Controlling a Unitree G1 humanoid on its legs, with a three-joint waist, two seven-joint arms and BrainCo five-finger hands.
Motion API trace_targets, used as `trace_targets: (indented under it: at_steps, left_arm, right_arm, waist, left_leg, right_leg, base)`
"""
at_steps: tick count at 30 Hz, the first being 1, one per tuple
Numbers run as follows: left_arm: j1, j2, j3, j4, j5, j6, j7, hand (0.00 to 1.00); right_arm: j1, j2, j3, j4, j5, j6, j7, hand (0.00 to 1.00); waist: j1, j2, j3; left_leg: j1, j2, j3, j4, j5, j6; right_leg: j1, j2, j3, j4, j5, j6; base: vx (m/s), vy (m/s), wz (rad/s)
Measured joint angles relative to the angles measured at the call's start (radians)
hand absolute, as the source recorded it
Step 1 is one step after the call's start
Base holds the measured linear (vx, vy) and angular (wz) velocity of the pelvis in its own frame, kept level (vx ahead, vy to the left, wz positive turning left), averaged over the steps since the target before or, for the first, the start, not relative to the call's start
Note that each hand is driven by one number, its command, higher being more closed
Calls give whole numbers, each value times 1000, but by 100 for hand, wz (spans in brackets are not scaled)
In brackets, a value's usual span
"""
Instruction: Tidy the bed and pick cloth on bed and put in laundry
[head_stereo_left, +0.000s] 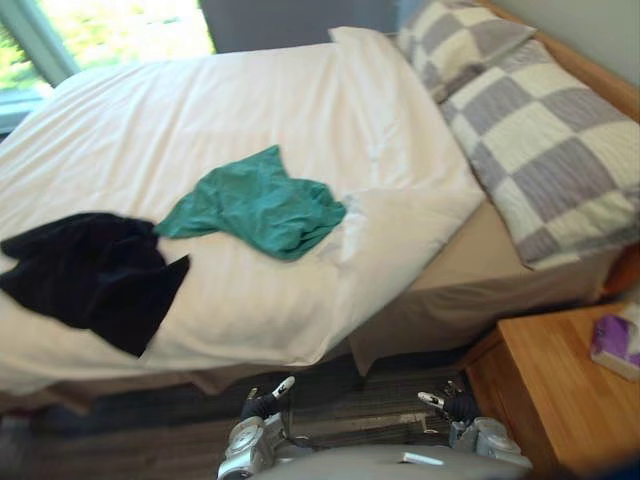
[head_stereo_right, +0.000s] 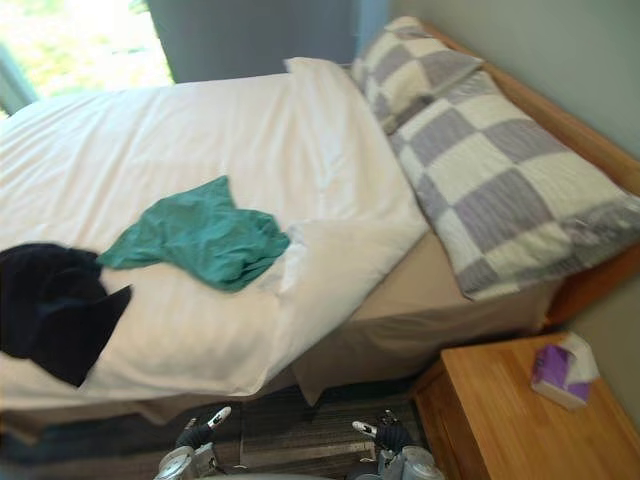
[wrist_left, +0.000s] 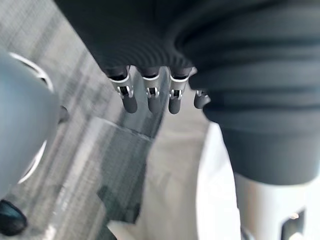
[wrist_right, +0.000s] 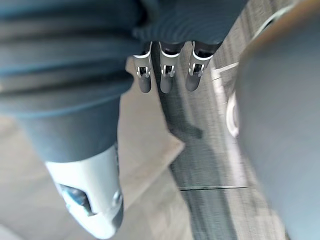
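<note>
Green cloth (head_stereo_left: 255, 205) lay crumpled mid-bed on white duvet (head_stereo_left: 200, 110). Black cloth (head_stereo_left: 90, 275) lay just beside it, at near edge. Both probably light, soft, limp; better to pinch at bunched folds. Left hand (wrist_left: 148, 97) and right hand (wrist_right: 166, 77) hung low, fingers straight, holding nothing.

You have no text, number or sign to read here. The purple tissue box (head_stereo_right: 563, 372) on the wooden nightstand (head_stereo_right: 500, 425) may carry some print, but it is too blurred to make out.
</note>
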Motion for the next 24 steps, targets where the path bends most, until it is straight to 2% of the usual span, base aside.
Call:
trace_targets:
  at_steps: [2, 4, 6, 8, 11, 12, 15, 18, 19, 20, 22, 24]
  left_arm:
    - [13, 18, -1, 27, 4, 0, -1, 0]
    - [14, 30, -18, 29, 9, 0, -7, 0]
    - [18, 45, -26, 39, 8, 9, -19, 0]
    - [17, 48, -24, 48, 8, 25, -20, 0]
    - [16, 54, -16, 49, 6, 63, -27, 0]
    - [14, 58, -3, 48, 6, 72, -28, 0]
    - [20, 70, 13, 48, 1, 104, -40, 0]
    - [39, 108, 12, 46, -7, 131, -74, 0]
    - [56, 128, 10, 46, -28, 138, -88, 0]
    - [61, 135, 9, 46, -35, 144, -95, 0]
    - [67, 152, -4, 45, -43, 155, -107, 0]
    - [72, 165, -32, 36, -44, 163, -107, 0]
  right_arm:
    - [3, 2, -34, 19, 92, 21, -30, 0]
    - [17, 2, -79, 29, 178, 46, -73, 0]
    - [36, 3, -128, 30, 287, 60, -154, 0]
    - [38, 3, -184, 29, 337, 67, -211, 0]
    - [32, 1, -314, 9, 378, 56, -326, 0]
    - [36, -3, -375, -20, 378, 36, -365, 0]
    - [36, -49, -485, -104, 354, 2, -411, 0]
    - [-14, -218, -543, -223, 245, -25, -416, 0]
    - [-66, -312, -543, -258, 194, -36, -403, 0]
    - [-91, -350, -540, -269, 169, -43, -392, 0]
    - [-154, -476, -488, -317, 111, -54, -333, 0]
    - [-197, -538, -426, -383, 85, -62, -267, 0]
  waist:
    - [-3, -6, -3]
    - [-4, -8, -4]
    - [-7, -6, -9]
    - [-12, -5, -9]
    - [-21, -7, -9]
    - [-27, -8, -9]
    - [-30, -10, -10]
    - [-42, -8, -14]
    - [-58, -10, -20]
    - [-62, -10, -21]
    - [-64, -13, -35]
    - [-60, -16, -49]
  left_leg:
    - [-2, -16, -17, -28, 28, 11]
    - [-1, -26, -23, -39, 36, 18]
    - [16, -41, -18, -72, 57, 28]
    - [29, -47, -11, -103, 74, 30]
    - [52, -49, 11, -159, 107, 31]
    - [58, -50, 15, -178, 119, 32]
    - [67, -51, 26, -207, 123, 26]
    - [60, -53, 38, -207, 118, 31]
    - [48, -54, 30, -207, 118, 30]
    - [45, -54, 28, -207, 119, 29]
    - [32, -55, 26, -207, 120, 27]
    - [24, -54, 21, -206, 126, 31]
  right_leg:
    - [10, 2, 4, -41, 39, 2]
    - [29, -4, 11, -72, 52, 16]
    - [41, -8, 26, -101, 73, 22]
    - [44, -3, 45, -123, 87, 23]
    - [44, 10, 63, -157, 112, 19]
    - [43, 13, 68, -169, 120, 20]
    - [40, 20, 85, -188, 129, 29]
    - [37, 26, 104, -213, 138, 26]
    - [34, 27, 104, -225, 139, 28]
    - [34, 27, 104, -228, 142, 29]
    - [24, 31, 104, -235, 155, 33]
    - [20, 36, 102, -236, 165, 22]
  base:
    - [-49, 88, 27]
    - [-74, 80, 16]
    - [-85, 46, -6]
    - [-112, 28, -15]
    - [-140, -2, -17]
    - [-157, -5, -18]
    - [-89, 5, -18]
    - [-46, 13, -12]
    - [14, 12, 13]
    - [35, 14, 12]
    - [63, 1, 3]
    - [112, -8, 3]
